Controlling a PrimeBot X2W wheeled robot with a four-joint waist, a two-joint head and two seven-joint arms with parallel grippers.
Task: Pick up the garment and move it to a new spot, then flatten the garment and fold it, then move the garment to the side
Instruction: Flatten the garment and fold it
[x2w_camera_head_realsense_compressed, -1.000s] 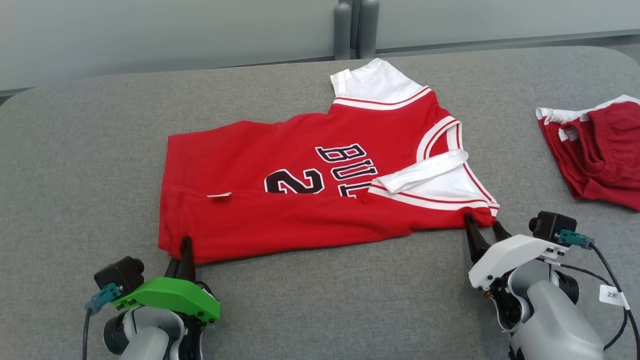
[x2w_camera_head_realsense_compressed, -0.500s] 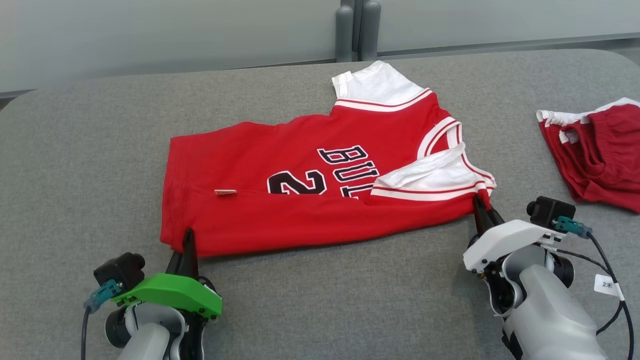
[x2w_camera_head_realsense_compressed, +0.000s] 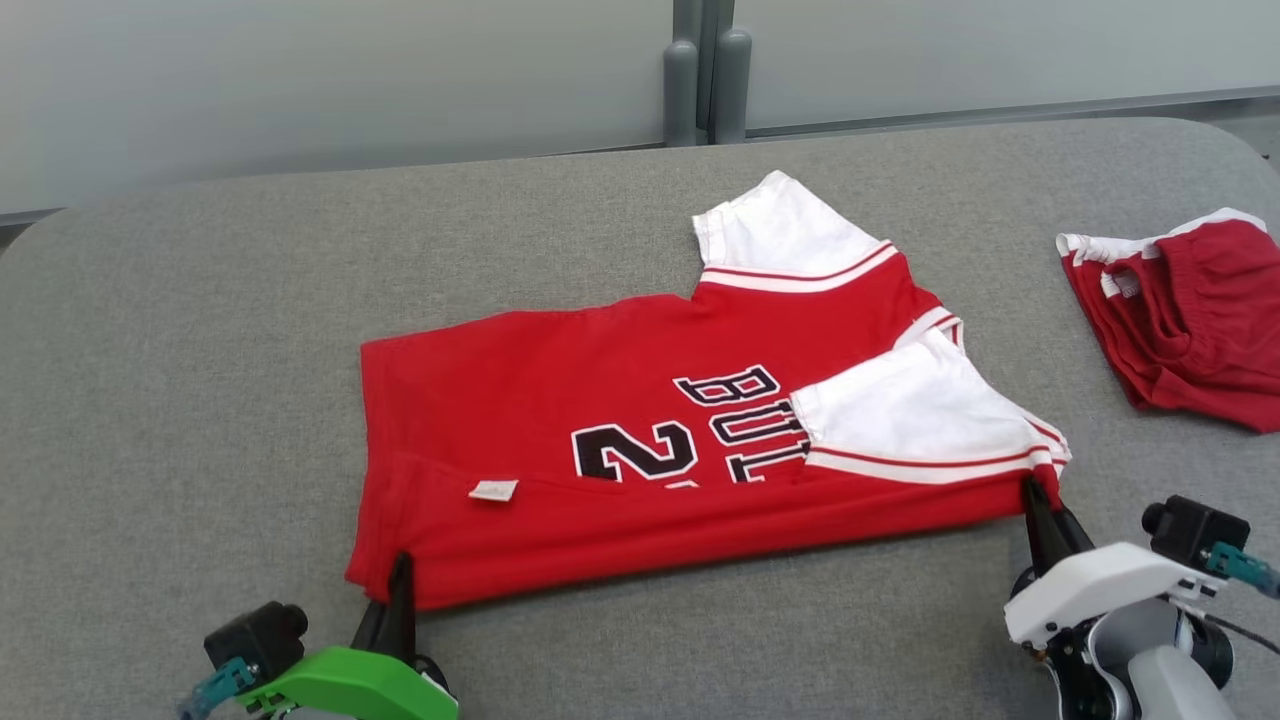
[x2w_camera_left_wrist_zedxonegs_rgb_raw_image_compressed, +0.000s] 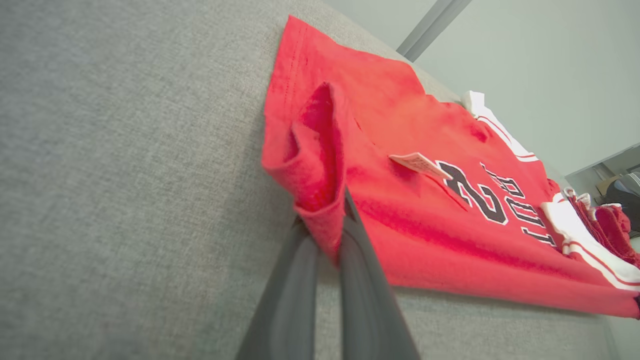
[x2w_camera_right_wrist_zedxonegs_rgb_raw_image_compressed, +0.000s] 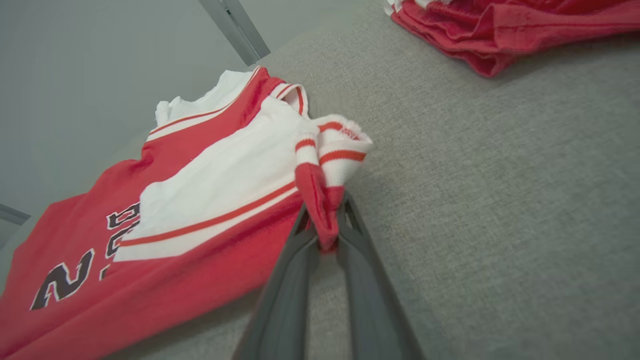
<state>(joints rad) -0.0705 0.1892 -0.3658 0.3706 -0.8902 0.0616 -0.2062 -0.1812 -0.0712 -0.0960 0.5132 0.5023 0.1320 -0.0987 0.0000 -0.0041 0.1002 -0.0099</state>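
Observation:
The garment (x2w_camera_head_realsense_compressed: 620, 420) is a red jersey with white sleeves and dark lettering, lying sideways on the grey table with its near long edge folded up over itself. My left gripper (x2w_camera_head_realsense_compressed: 400, 575) is shut on the jersey's near hem corner; the left wrist view shows the garment (x2w_camera_left_wrist_zedxonegs_rgb_raw_image_compressed: 450, 200) with that red corner bunched in the left gripper (x2w_camera_left_wrist_zedxonegs_rgb_raw_image_compressed: 330, 230). At the jersey's shoulder corner my right gripper (x2w_camera_head_realsense_compressed: 1040, 500) is shut on the cloth. In the right wrist view the garment (x2w_camera_right_wrist_zedxonegs_rgb_raw_image_compressed: 200, 190) has red and white trim pinched in the right gripper (x2w_camera_right_wrist_zedxonegs_rgb_raw_image_compressed: 325, 225).
A second red and white piece of clothing (x2w_camera_head_realsense_compressed: 1185, 310) lies crumpled at the right side of the grey padded table (x2w_camera_head_realsense_compressed: 180, 380); it also shows as the red clothing (x2w_camera_right_wrist_zedxonegs_rgb_raw_image_compressed: 500, 25) in the right wrist view. A pale wall and grey posts (x2w_camera_head_realsense_compressed: 705, 75) stand behind.
My right gripper closed on the shoulder corner. The near edge has moved towards me, and the white sleeve has folded further onto the jersey. The head camera has also shifted.

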